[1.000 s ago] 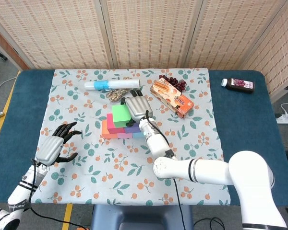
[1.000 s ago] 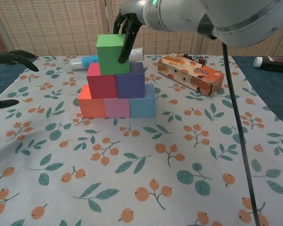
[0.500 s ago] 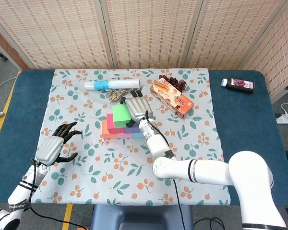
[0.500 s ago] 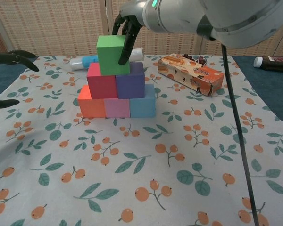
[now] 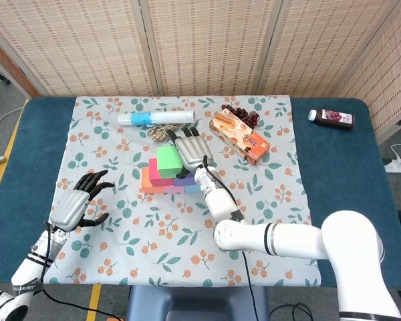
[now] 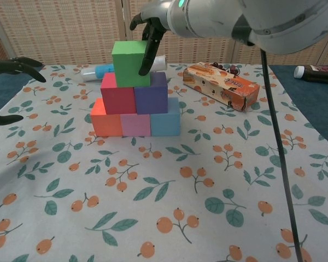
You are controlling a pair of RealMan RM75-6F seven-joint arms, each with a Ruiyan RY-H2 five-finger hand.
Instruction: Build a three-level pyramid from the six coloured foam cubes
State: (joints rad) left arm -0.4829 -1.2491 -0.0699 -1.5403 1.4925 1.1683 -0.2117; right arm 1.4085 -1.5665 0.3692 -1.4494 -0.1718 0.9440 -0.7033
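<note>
The foam cubes stand as a pyramid on the floral cloth. Along the bottom are an orange cube (image 6: pixel 105 121), a lilac cube (image 6: pixel 135 124) and a blue cube (image 6: pixel 165 120). A magenta cube (image 6: pixel 117 96) and a purple cube (image 6: pixel 151 95) sit on them, and a green cube (image 6: pixel 128 63) (image 5: pixel 167 160) tops the stack, set a little to the left. My right hand (image 6: pixel 150 33) (image 5: pixel 190 148) hovers over the stack, its thumb at the green cube's right face and its fingers lifted clear. My left hand (image 5: pixel 77 204) (image 6: pixel 11 65) is empty, fingers spread, at the cloth's left side.
An orange snack box (image 6: pixel 221 84) lies right of the stack, with dark grapes (image 5: pixel 240 114) behind it. A blue-and-white tube (image 5: pixel 154 118) lies behind the pyramid. A dark bottle (image 5: pixel 331 118) rests on the blue table at the far right.
My right hand's fingers have lifted up off the green cube. The cube stays on the stack, and the left hand has not moved.
</note>
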